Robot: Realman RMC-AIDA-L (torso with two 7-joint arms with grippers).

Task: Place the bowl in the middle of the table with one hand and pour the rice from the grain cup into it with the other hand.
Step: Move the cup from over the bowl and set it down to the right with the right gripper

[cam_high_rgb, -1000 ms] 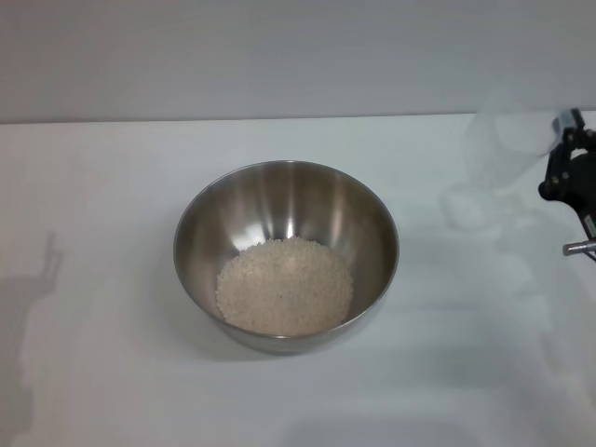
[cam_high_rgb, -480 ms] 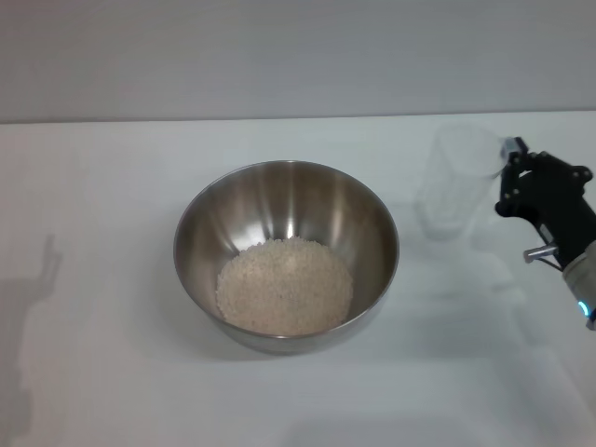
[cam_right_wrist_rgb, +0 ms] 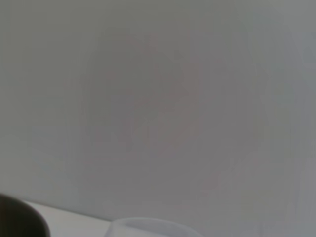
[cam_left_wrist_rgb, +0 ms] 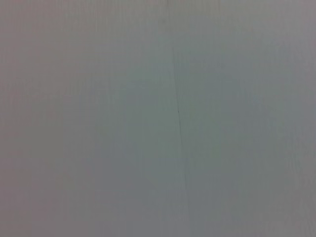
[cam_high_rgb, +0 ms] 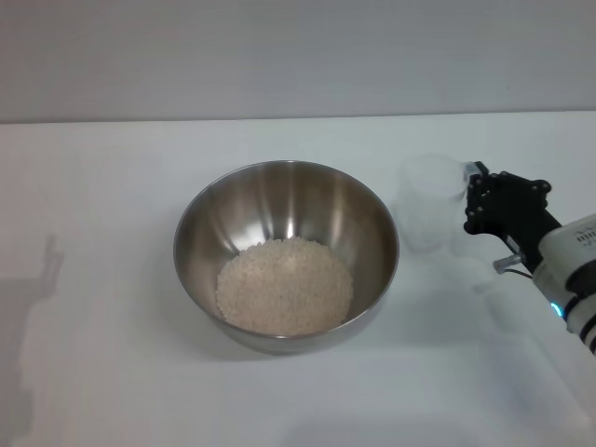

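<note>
Bowl (cam_high_rgb: 286, 256) mid-table (cam_high_rgb: 112, 186), cup (cam_high_rgb: 428, 200) beside.

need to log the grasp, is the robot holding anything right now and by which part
The right gripper holds the empty-looking grain cup upright by its side near the rim, beside the bowl of rice. The left gripper is out of view.

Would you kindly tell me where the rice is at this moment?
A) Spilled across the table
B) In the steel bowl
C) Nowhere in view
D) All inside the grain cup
B: in the head view the rice lies as a pale heap in the bottom of the bowl, while the clear grain cup beside it, at the right hand, looks empty.
</note>
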